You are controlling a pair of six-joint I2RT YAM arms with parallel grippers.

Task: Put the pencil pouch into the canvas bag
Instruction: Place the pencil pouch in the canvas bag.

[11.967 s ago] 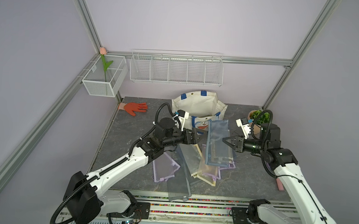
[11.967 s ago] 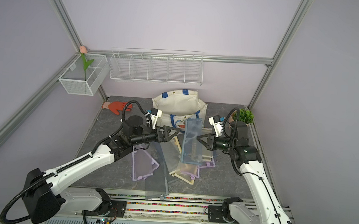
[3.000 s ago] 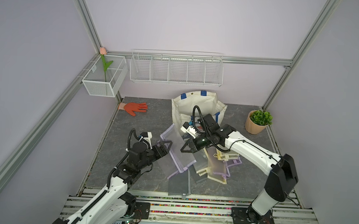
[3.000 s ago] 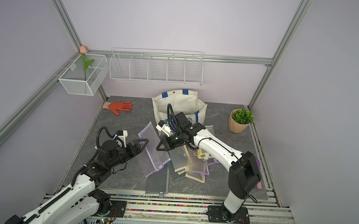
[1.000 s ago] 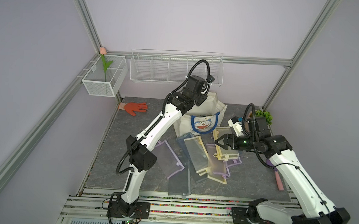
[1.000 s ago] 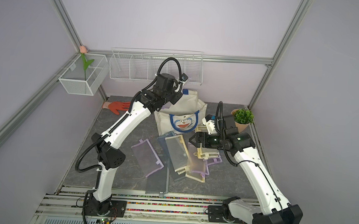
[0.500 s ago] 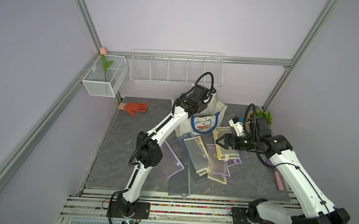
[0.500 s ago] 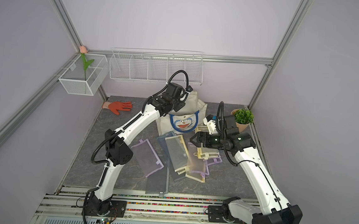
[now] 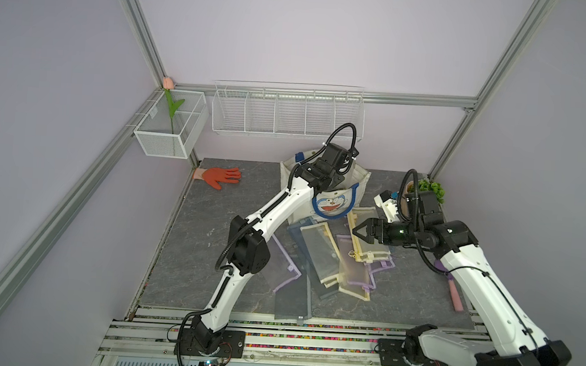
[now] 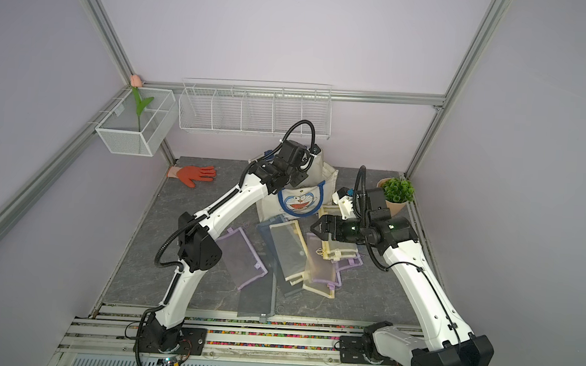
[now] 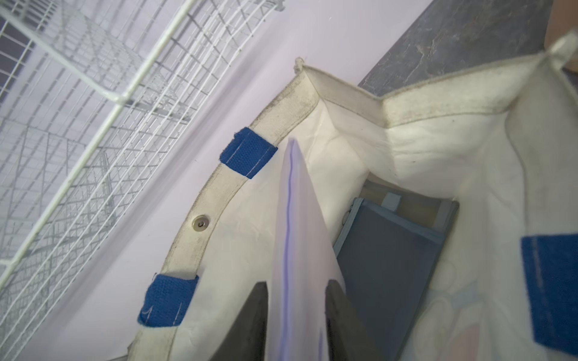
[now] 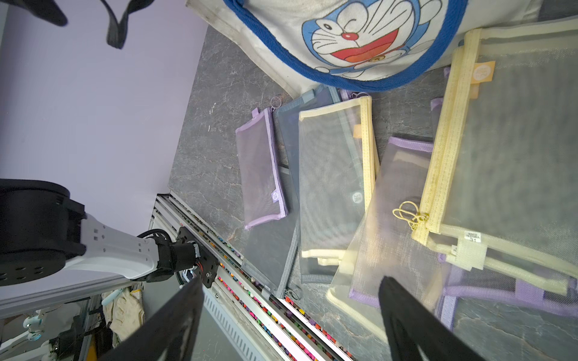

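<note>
Left gripper (image 11: 295,284) is down in the mouth of the canvas bag (image 9: 332,208). In both top views only its wrist shows above the rim, the fingers hidden by the bag wall. Left wrist view: two dark fingers (image 11: 259,312) a little apart w/ the pencil pouch (image 11: 297,218) btwn them, filling the gap side to side. Whether the pads press it or only flank it, can't tell. Pouch is pale lilac, see-through, seen edge-on w/ a purple line down its middle. It runs straight out from the fingertips into the bag, its far tip against the inner wall just by a blue handle tab (image 11: 248,151) at the rim. Next to it, deeper in the bag, a blue-grey pouch (image 11: 391,250) lies on the bottom. Right gripper (image 12: 291,281): jaws wide apart, nothing btwn them, touching nothing. It hovers over the loose pouches (image 9: 318,249) spread on the table (image 9: 218,221) in front of the bag, well apart from the pencil pouch. Bag stands upright near the back of the table, cat face twd the arms, and the nearest loose pouches reach its front base.
</note>
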